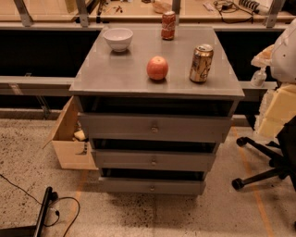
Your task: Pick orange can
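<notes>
Where the speckled floor [138, 217] lies nearest, the wheeled base of one office chair [263, 151] stands at the right. Next comes one grey cabinet [115, 74] with three drawers, and one open cardboard box [69, 139] sits against its left side. On the cabinet top, one apple [157, 68] sits near the front. The orange can [201, 64] stands upright just right of it, not touching, with nothing in front of it. The gripper [260, 69] hangs beyond the cabinet's right edge, apart from the can; whether it is open or closed I cannot tell. Farther back sit one white bowl [118, 38] and one red cola can [168, 25], with a cluttered workbench [138, 11] behind them.
</notes>
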Controlling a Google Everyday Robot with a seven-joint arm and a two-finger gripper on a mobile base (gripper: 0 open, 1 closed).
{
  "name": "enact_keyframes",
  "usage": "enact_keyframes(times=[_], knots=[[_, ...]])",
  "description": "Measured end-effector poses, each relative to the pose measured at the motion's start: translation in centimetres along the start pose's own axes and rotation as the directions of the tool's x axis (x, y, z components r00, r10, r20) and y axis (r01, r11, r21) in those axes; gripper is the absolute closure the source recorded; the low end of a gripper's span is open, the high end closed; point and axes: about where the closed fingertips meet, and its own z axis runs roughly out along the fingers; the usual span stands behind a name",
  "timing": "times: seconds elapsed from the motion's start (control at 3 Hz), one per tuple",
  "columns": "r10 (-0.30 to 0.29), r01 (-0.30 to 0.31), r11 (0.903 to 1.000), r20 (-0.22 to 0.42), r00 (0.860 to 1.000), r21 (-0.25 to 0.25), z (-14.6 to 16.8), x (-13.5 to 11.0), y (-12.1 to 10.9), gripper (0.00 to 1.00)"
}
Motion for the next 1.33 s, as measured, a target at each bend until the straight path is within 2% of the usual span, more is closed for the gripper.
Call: enact_keyframes(times=[0.33,0.67,1.0,1.33], knots=[[0.000,0.000,1.0000,0.000,1.000,0.000,0.0,0.0,0.0,0.00],[0.013,-0.013,0.9999,0.036,0.999,0.011,1.6,-0.3,-2.6,0.00],[0.067,-0.073,0.9966,0.139,0.988,0.038,4.3,-0.2,-7.2,0.00],[0.111,-0.139,0.9883,0.331,0.937,0.062,7.3,-0.5,-12.2,0.00]])
